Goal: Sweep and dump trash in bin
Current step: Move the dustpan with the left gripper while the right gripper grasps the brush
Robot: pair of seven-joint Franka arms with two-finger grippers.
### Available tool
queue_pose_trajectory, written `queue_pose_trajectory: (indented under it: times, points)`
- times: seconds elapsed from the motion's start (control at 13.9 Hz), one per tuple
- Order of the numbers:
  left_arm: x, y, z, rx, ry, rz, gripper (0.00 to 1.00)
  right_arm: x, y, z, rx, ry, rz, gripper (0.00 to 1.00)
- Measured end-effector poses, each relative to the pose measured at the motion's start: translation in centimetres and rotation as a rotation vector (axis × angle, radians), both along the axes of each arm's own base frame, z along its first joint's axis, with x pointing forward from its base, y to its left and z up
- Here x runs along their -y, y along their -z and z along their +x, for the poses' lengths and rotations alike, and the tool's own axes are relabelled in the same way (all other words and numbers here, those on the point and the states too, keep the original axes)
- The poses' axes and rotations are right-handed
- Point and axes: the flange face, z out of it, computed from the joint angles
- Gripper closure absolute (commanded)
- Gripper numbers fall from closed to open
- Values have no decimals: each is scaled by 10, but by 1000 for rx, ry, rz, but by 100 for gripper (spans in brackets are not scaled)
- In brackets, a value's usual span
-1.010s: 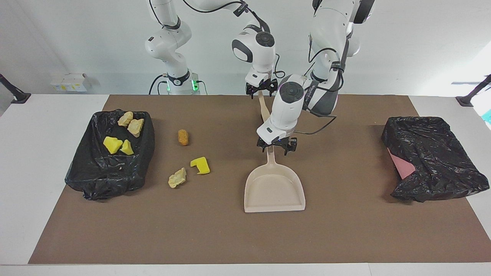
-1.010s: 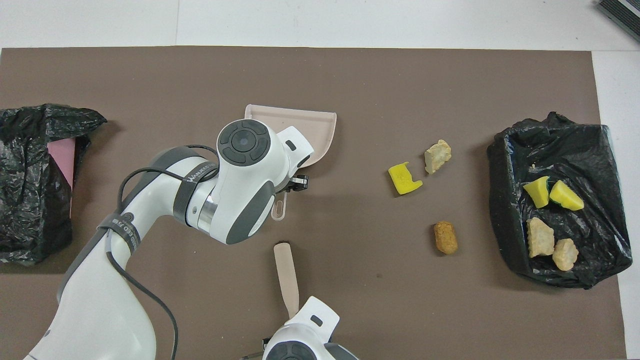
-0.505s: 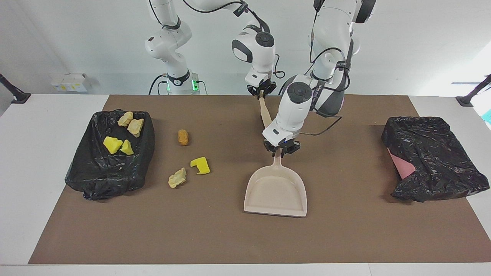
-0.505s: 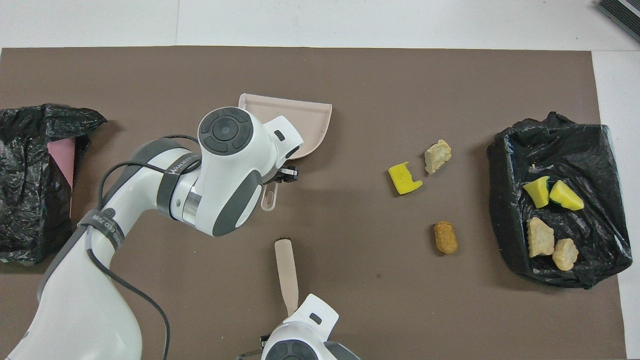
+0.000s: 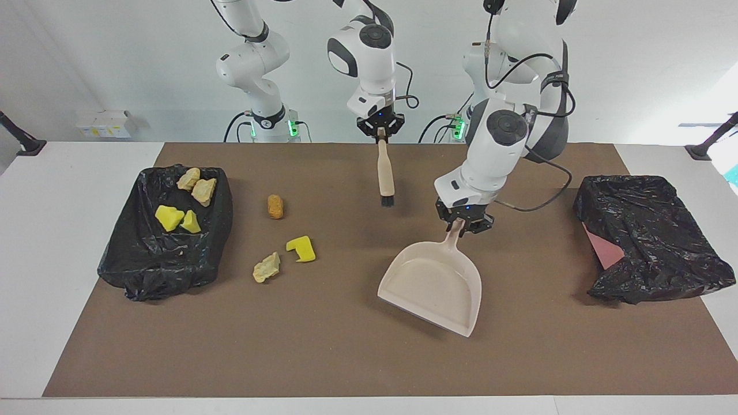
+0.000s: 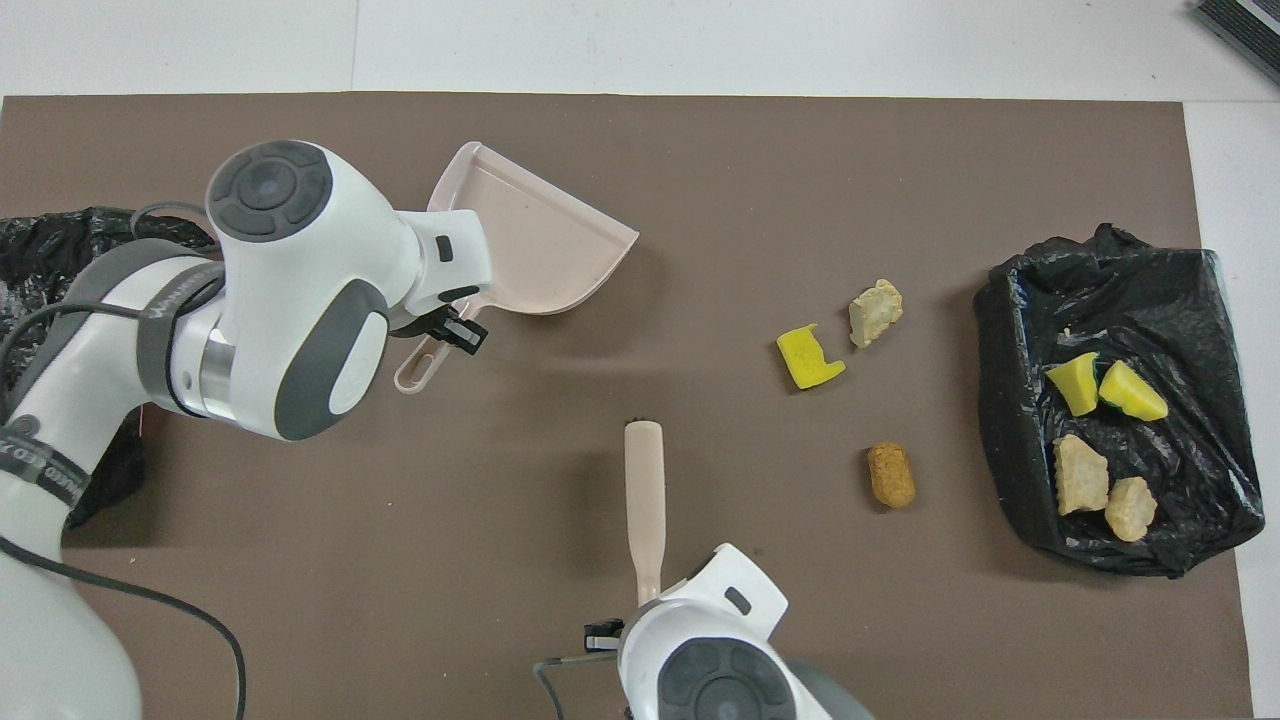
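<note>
While the left gripper (image 5: 463,222) is clamping the handle of the beige dustpan (image 5: 433,285), the pan is hanging tilted off the brown mat (image 5: 346,357), its open mouth slanting away from the robots and toward the right arm's end of the table. Just toward the left arm's end from this gripper, a black-bagged bin (image 5: 651,239) with a pink edge showing is sitting with nothing visible inside.

Over the mat's edge by the robots, the right gripper (image 5: 380,128) is squeezing the end of the hand brush (image 5: 384,170), which is reaching out nearly level over the mat with its dark bristles pointing down, clear of the surface.

Toward the right arm's end of the table from the brush, three pieces of trash are lying loose on the mat: a golden-brown bread lump (image 5: 275,206), a notched yellow sponge chunk (image 5: 301,248) and, just beside that, a tan crusty lump (image 5: 266,267). Past them, well apart from both grippers, a second black-lined bin (image 5: 167,262) is holding two tan lumps (image 5: 197,185) and two yellow sponge chunks (image 5: 177,219).
</note>
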Motion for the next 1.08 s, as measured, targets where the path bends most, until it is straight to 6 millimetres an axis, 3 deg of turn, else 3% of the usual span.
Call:
queue_pose_trajectory:
  times: [0.36, 0.65, 0.87, 1.08]
  points:
    - [-23, -28, -17, -40, 355, 40, 100, 84, -28, 32, -9, 106, -111, 100]
    - [-20, -18, -40, -56, 476, 61, 100, 175, -28, 49, -139, 228, -189, 100]
    - [23, 5, -68, -48, 477, 68, 100, 221, -7, 48, -206, 278, -222, 100]
    - [79, 24, -102, -50, 512, 86, 100, 238, 24, 30, -255, 287, -274, 100]
